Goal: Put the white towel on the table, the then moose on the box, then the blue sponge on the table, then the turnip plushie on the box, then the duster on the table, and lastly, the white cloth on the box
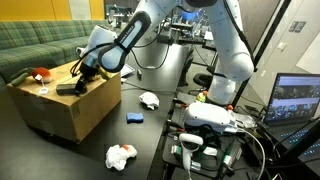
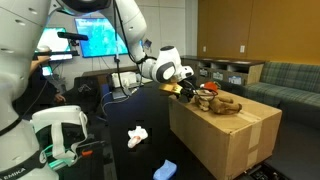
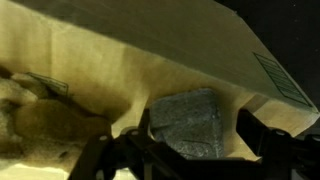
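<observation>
A tan cardboard box [image 1: 60, 105] [image 2: 225, 135] stands on the dark table [image 1: 150, 135]. On its top lie the flat dark duster [image 1: 70, 88] [image 3: 188, 125], the red-and-white turnip plushie [image 1: 38, 73] [image 2: 208, 90] and the brown moose [image 2: 225, 102]. My gripper [image 1: 85, 72] [image 2: 186, 88] [image 3: 192, 115] is low over the box top, open. Its fingers [image 3: 143, 120] stand on either side of the duster, with a gap on each side. The blue sponge [image 1: 134, 118] [image 2: 165, 170] and a white towel [image 1: 150, 99] lie on the table. Another white cloth [image 1: 120, 155] lies nearer the front.
A green sofa [image 1: 40, 40] stands behind the box. My robot base with cables [image 1: 215, 115] and a laptop [image 1: 295, 100] stand beside the table. A monitor [image 2: 95, 35] glows at the back.
</observation>
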You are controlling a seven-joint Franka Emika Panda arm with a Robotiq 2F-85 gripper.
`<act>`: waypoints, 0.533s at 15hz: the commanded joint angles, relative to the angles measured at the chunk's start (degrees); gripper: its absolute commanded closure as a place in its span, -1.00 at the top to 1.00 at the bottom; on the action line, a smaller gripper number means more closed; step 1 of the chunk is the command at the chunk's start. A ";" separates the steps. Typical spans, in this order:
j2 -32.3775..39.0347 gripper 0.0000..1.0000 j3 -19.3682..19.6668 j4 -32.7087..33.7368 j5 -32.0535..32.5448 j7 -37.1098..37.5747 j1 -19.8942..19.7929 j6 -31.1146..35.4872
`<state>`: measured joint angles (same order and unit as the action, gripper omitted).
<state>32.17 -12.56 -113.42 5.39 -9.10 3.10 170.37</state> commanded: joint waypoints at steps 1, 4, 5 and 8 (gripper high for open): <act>1.37 0.09 -1.47 2.50 -1.43 -2.02 -1.27 -2.65; 0.33 -0.29 -1.12 2.34 -1.61 -1.50 -0.83 -3.58; 0.03 -0.30 -0.80 1.93 -1.45 -1.28 -0.48 -3.69; -1.28 -0.30 -1.05 0.80 -1.79 -1.11 -0.60 -4.80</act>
<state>32.08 -12.99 -111.88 5.07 -9.18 2.70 167.56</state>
